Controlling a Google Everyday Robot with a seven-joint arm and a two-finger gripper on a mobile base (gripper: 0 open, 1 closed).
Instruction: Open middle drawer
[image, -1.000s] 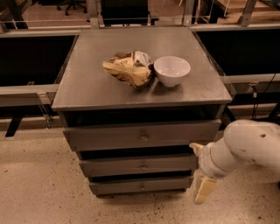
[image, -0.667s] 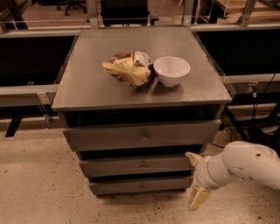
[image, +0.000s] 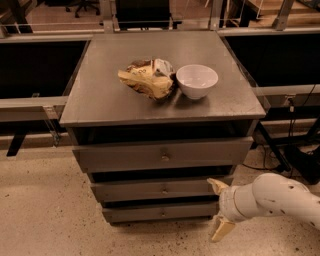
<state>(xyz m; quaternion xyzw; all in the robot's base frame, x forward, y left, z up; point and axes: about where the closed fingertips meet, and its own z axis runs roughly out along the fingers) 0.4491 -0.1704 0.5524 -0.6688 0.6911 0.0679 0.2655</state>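
The grey cabinet has three drawer fronts, all looking shut. The middle drawer (image: 145, 190) is the mid-sized front with a small round knob (image: 164, 190) at its centre. My gripper (image: 213, 210) is low at the cabinet's lower right, in front of the right ends of the middle and bottom fronts. It is open. Its two cream fingers (image: 218, 186) are spread one above the other, the upper at the middle drawer's right end, with nothing between them. It is well to the right of the knob.
On the cabinet top (image: 100, 100) lie a crumpled yellow chip bag (image: 147, 79) and a white bowl (image: 197, 80). The taller top drawer (image: 125, 156) and narrow bottom drawer (image: 140, 213) flank the middle one. Black cables and equipment (image: 300, 150) are at the right; speckled floor below.
My arm has dropped lower and shifted left, bringing the gripper in from the cabinet's right side to the drawers' right ends. The drawers, bag and bowl have not moved.
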